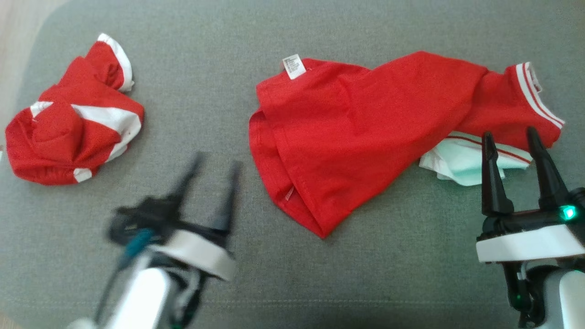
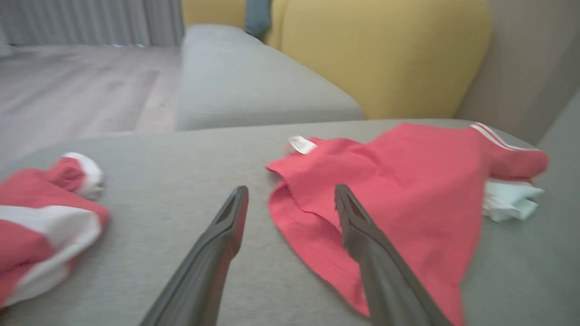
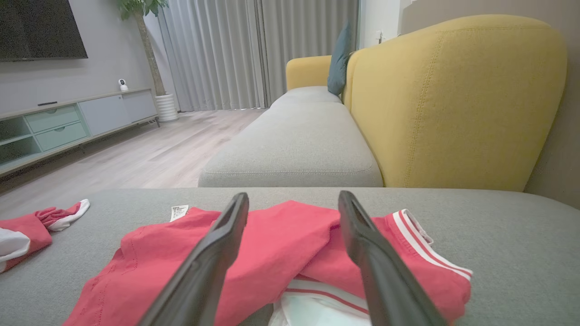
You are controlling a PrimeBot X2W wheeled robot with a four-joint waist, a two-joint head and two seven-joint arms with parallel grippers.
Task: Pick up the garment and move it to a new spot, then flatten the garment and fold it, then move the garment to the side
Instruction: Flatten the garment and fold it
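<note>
Risk: our wide, empty right gripper may catch only the pale layer at its tips, bunching the red T-shirt.

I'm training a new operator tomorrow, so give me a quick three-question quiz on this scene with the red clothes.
1. True or false: the right gripper is shut on the spread red garment.
2. The white label sits at that garment's: A) far corner, B) near tip, C) striped cuff.
3. Fill in: the crumpled red-and-white garment lies on the robot's ____ side.
Key: 1 false; 2 A; 3 left.
</note>
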